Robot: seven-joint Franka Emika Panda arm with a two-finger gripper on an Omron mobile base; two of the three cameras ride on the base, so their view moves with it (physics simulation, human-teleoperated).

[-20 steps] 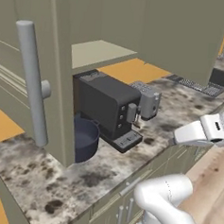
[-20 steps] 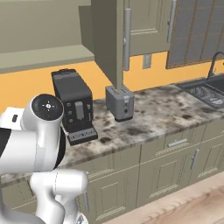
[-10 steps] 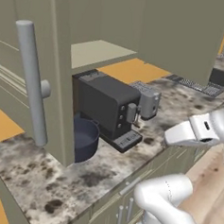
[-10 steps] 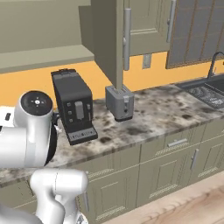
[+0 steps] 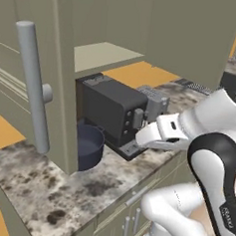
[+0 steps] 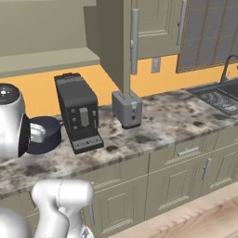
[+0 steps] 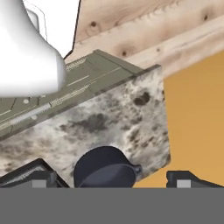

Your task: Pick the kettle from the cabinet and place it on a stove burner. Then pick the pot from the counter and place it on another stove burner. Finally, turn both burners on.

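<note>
Dark navy-grey, the pot (image 7: 105, 168) is seen on the marble-look counter (image 7: 109, 122) in the hand view, between the two dark fingertips (image 7: 181, 178) of the gripper (image 7: 111, 180) — the jaws are spread wide and nothing is grasped. In the left base view the pot (image 5: 89, 147) is found beyond the hand, just beside the black coffee machine (image 5: 113, 109) and below the open cabinet (image 5: 63, 76) with its grey bar handle (image 5: 33, 84). A silver toaster (image 6: 127, 109) is set further along.
</note>
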